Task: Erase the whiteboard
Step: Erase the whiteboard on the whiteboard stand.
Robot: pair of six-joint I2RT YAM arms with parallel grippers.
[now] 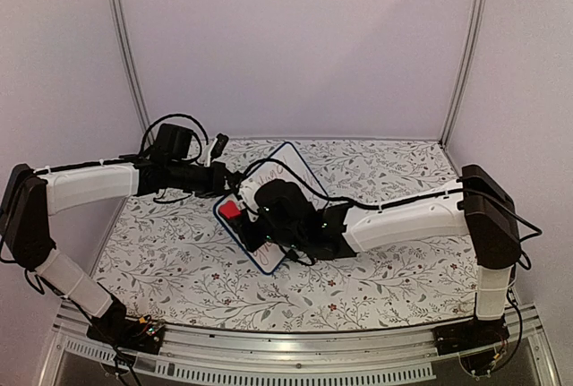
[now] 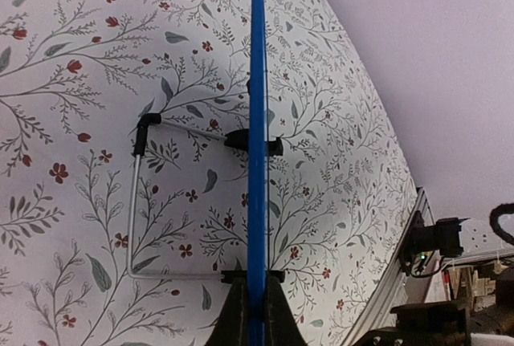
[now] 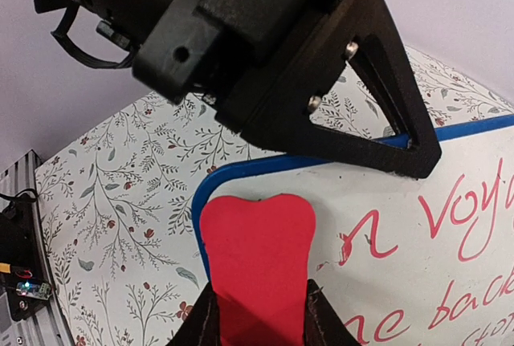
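The whiteboard [image 1: 288, 169], white with a dark-blue rim, stands tilted at the middle of the table. My left gripper [image 1: 226, 180] is shut on its left edge. In the left wrist view the rim [image 2: 257, 105] runs edge-on between the shut left gripper [image 2: 255, 286], with a black clip foot [image 2: 275, 147] beside it. My right gripper [image 1: 242, 216] is shut on a red eraser [image 1: 230, 210]. In the right wrist view the eraser [image 3: 257, 242] rests flat on the whiteboard [image 3: 377, 201] at its rounded corner, held by the right gripper [image 3: 257, 302]. Red handwriting [image 3: 450, 217] lies to its right.
A floral cloth [image 1: 385, 167] covers the table. A wire stand [image 2: 135, 201] juts from the board's back. The left gripper's black body [image 3: 321, 97] hangs over the board's far rim. Metal posts [image 1: 125, 46] stand at the back corners and a rail [image 1: 295, 359] runs along the near edge.
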